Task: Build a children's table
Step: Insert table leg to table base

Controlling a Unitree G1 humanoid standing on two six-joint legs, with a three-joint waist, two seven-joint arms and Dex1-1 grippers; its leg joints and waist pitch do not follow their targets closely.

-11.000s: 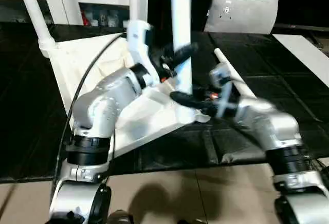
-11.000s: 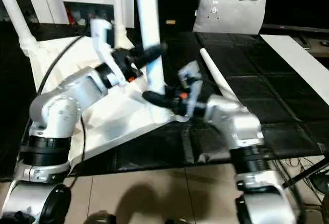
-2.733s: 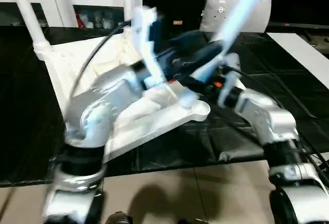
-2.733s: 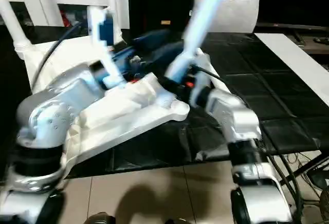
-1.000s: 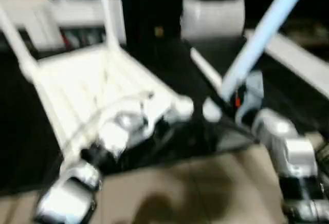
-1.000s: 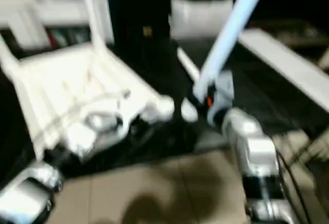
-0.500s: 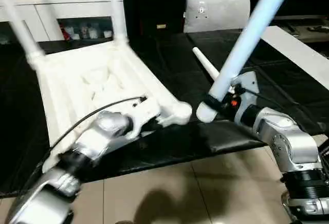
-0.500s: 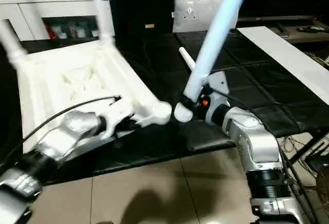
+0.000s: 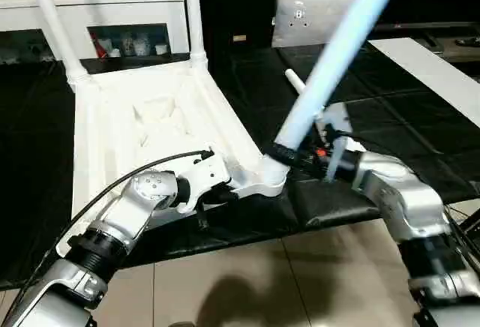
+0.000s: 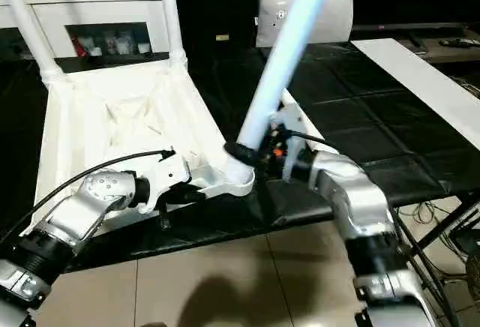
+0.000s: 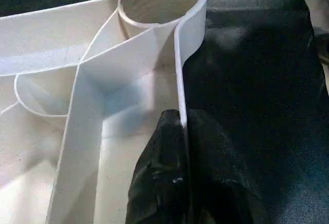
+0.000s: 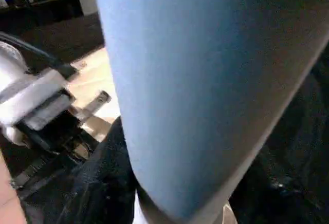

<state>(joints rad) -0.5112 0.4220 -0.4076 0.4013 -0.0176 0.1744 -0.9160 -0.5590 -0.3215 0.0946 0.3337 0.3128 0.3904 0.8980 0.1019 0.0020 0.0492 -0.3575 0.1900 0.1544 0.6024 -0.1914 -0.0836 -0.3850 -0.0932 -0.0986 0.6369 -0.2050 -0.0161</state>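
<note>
Nearest, the left gripper [image 11: 177, 131] pinches the tabletop's [image 9: 142, 128] near rim while the right gripper [image 9: 289, 154] clasps a third leg [image 9: 330, 57], tilted, its foot at the near corner socket [image 9: 271, 178]. Beyond, a fourth leg [image 9: 300, 87] lies loose on the dark mat [image 9: 420, 124]; farthest, two legs [image 9: 191, 12] stand fitted, so roughly half seems done.

A black quilted mat [image 9: 375, 124] covered the low platform, its near edge hanging over a beige tiled floor [image 9: 247, 282]; directly on the mat lay the white table top [image 9: 142, 132], upside down with its ribbed underside up; a loose white leg [image 9: 301, 91] lay on the mat beside it, partly hidden; a long white panel [image 9: 427, 72] rested along the mat's right side; a white pillow [image 9: 311, 18] stood propped at the far edge.
</note>
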